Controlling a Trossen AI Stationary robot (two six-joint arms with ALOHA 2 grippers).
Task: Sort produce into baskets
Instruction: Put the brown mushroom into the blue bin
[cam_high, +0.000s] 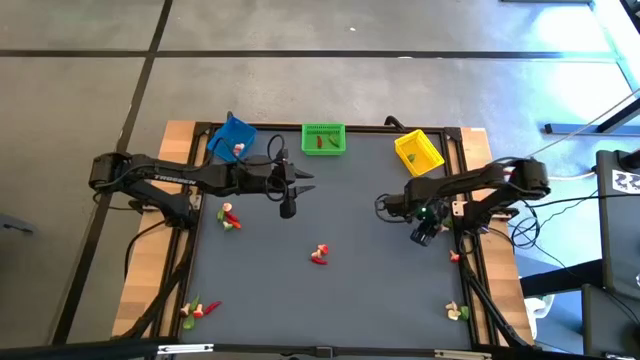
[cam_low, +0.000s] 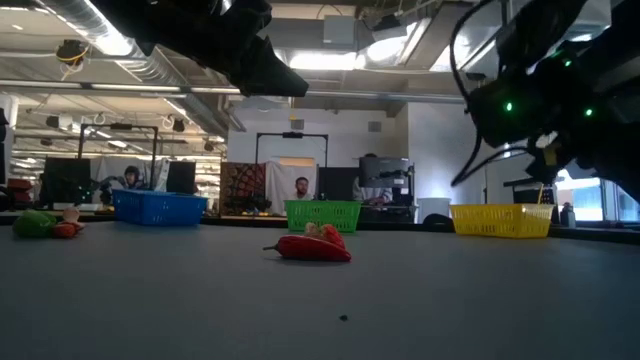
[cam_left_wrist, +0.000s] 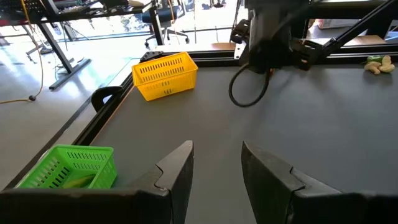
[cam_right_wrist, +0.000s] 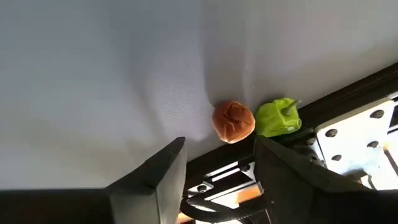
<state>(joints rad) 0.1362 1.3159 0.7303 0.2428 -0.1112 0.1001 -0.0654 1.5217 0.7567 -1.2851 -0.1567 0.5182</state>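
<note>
Three baskets stand along the far edge: blue, green, yellow. Small produce pieces lie scattered on the grey mat: a red one at the centre, a cluster left of it, others at the near corners. My left gripper hangs open above the mat near the green basket. My right gripper is open and tilted down over the mat's right edge, just short of an orange-red piece and a green piece that rest against the table frame.
The black frame rail runs right behind the two pieces at the right edge. The right arm and its cable stand between the yellow basket and a whitish piece. In the low view, people sit at desks behind the table.
</note>
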